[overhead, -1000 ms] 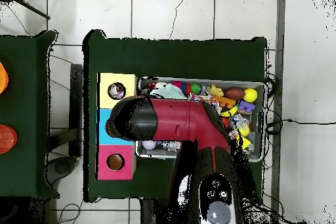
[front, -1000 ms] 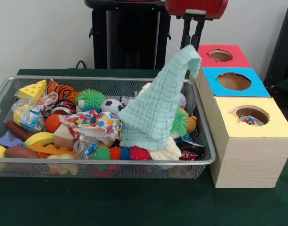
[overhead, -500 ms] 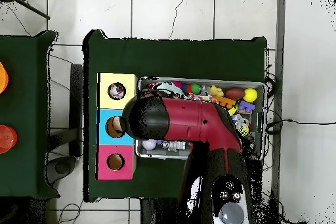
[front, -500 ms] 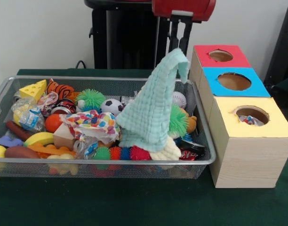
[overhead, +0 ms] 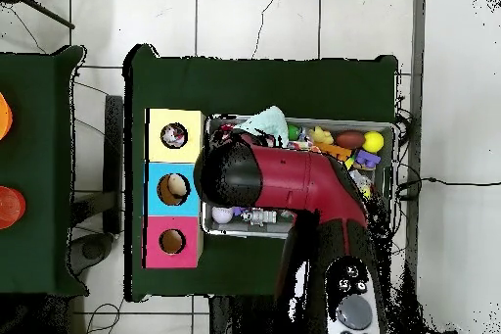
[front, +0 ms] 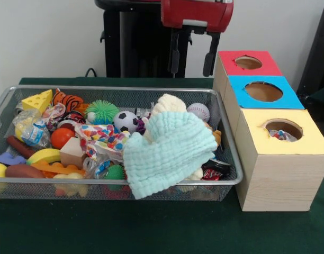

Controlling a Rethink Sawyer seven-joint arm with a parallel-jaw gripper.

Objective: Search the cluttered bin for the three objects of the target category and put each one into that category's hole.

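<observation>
The wire mesh bin [front: 72,182] holds a heap of toys. A polka-dot wrapper [front: 101,135] lies in its middle, and a clear printed wrapper [front: 32,130] lies at the left. Another wrapper [front: 281,135] shows inside the yellow-topped hole [front: 282,128]. My gripper [front: 191,58] hangs open and empty above the bin's far right edge. A mint knitted cloth [front: 170,151] lies crumpled on the toys below it and drapes over the front rim. In the overhead view my arm [overhead: 284,178] hides the gripper and much of the bin [overhead: 394,183].
The blue-topped hole [front: 263,91] and the red-topped hole [front: 248,62] stand behind the yellow one, right of the bin. Spiky balls [front: 102,111], a soccer ball [front: 125,120], a baseball [front: 198,111] and a cheese wedge [front: 38,100] crowd the bin.
The gripper has opened and let go of the mint cloth, which fell onto the toys at the bin's front right. The gripper has moved left in the front view.
</observation>
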